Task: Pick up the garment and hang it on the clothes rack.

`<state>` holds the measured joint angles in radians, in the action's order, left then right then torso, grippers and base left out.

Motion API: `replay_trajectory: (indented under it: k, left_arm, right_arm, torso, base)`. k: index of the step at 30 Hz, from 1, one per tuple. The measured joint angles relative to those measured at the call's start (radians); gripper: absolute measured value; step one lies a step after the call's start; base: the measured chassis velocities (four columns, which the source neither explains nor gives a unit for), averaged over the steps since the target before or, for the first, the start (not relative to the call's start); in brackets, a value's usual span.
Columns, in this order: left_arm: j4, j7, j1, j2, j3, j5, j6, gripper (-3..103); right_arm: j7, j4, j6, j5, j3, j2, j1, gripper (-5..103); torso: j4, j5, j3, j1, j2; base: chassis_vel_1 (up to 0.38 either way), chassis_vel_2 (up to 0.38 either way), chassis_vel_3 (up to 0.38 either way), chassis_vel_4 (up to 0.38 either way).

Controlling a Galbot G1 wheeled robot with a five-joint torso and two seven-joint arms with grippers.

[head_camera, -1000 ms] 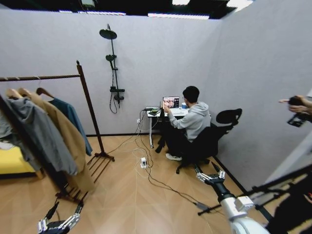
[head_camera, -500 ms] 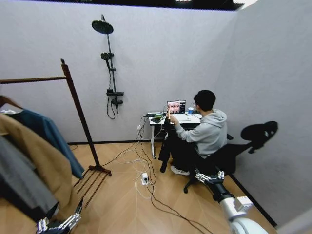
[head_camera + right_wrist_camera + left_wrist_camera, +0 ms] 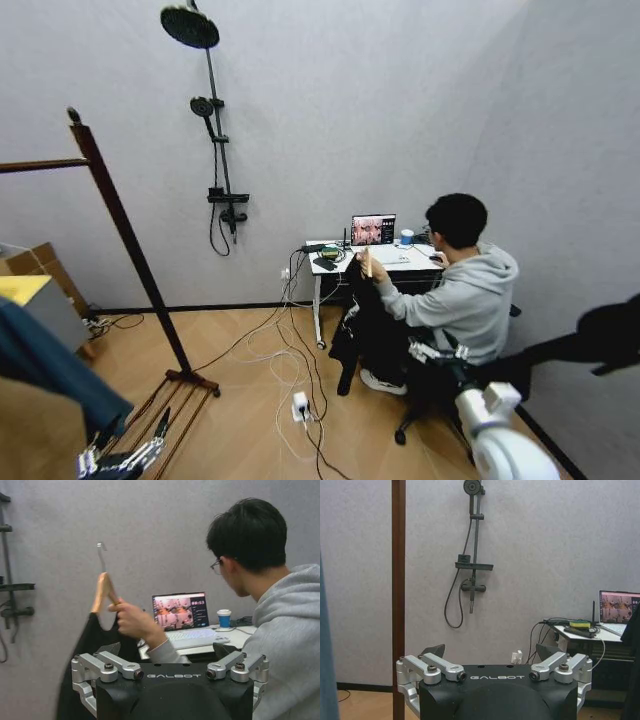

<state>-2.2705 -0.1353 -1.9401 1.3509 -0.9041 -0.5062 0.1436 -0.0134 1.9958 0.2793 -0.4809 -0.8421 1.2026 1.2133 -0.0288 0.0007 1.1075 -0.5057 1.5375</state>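
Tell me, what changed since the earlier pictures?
The robot's camera moved forward: the clothes rack slid to the picture's left edge and the seated person came nearer. That person's hand now holds up the black garment by its wooden hanger. The left tool and right tool stay low, open and empty.

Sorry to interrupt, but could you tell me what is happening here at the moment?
A seated person's hand holds up the black garment by its wooden hanger, beside the desk with the laptop. The robot has not taken it: the right pincer is open and empty, pointed at the person and the garment, and the left pincer hangs low, open and empty, near the post of the clothes rack. Nothing black hangs on the visible part of the rack.
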Motion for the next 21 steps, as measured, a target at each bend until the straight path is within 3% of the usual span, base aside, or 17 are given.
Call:
replay_trajectory:
  k: [1, 2, 5, 7, 10, 13, 15, 19, 21]
  left_arm:
    - [0.000, 0.000, 0.000, 0.000, 0.000, 0.000, 0.000, 100]
    - [0.000, 0.000, 0.000, 0.000, 0.000, 0.000, 0.000, 100]
    - [0.000, 0.000, 0.000, 0.000, 0.000, 0.000, 0.000, 100]
    - [0.000, 0.000, 0.000, 0.000, 0.000, 0.000, 0.000, 100]
    - [0.000, 0.000, 0.000, 0.000, 0.000, 0.000, 0.000, 100]
    - [0.000, 0.000, 0.000, 0.000, 0.000, 0.000, 0.000, 100]
    - [0.000, 0.000, 0.000, 0.000, 0.000, 0.000, 0.000, 100]
    - [0.000, 0.001, 0.000, 0.000, 0.000, 0.000, 0.000, 100]
    - [0.000, 0.000, 0.000, 0.000, 0.000, 0.000, 0.000, 100]
  right_arm:
    - [0.000, 0.000, 0.000, 0.000, 0.000, 0.000, 0.000, 100]
    - [-0.016, -0.090, 0.000, -0.018, 0.013, -0.078, -0.098, 100]
    - [-0.036, -0.129, -0.002, -0.027, 0.025, -0.113, -0.142, 100]
    - [-0.122, -0.238, -0.027, -0.042, 0.079, -0.200, -0.265, 100]
    - [-0.174, -0.317, -0.024, -0.064, 0.152, -0.243, -0.378, 100]
    - [-0.185, -0.371, -0.024, -0.076, 0.204, -0.254, -0.454, 100]
    - [-0.210, -0.497, -0.046, -0.090, 0.320, -0.264, -0.599, 100]
    - [-0.221, -0.584, -0.055, -0.100, 0.420, -0.261, -0.705, 100]
    - [-0.219, -0.653, -0.043, -0.125, 0.524, -0.239, -0.812, 100]
  torso:
    - [0.0000, 0.0000, 0.000, 0.000, 0.000]
    - [0.0005, -0.0010, 0.000, 0.001, 0.000]
    - [0.0005, -0.0006, -0.001, 0.002, 0.001]
    - [0.0005, -0.0006, -0.001, 0.003, 0.001]
    - [-0.0002, -0.0004, -0.001, 0.003, 0.001]
    - [-0.0001, -0.0006, -0.001, 0.002, 0.001]
    - [0.0005, -0.0008, 0.000, 0.001, 0.001]
    - [0.0005, -0.0007, 0.000, 0.001, 0.000]
    - [0.0003, -0.0007, 0.000, 0.001, 0.000]
  base:
    - [-0.055, 0.067, -0.020, 0.025]
    - [-0.002, 0.024, -0.073, -0.025]
    - [0.062, -0.015, -0.073, 0.042]
    - [0.082, -0.064, -0.045, 0.086]
    - [0.045, -0.045, -0.025, 0.053]
    - [0.000, 0.000, 0.000, 0.000]
    - [0.000, 0.000, 0.000, 0.000]
    - [0.000, 0.000, 0.000, 0.000]
    - [0.000, 0.000, 0.000, 0.000]
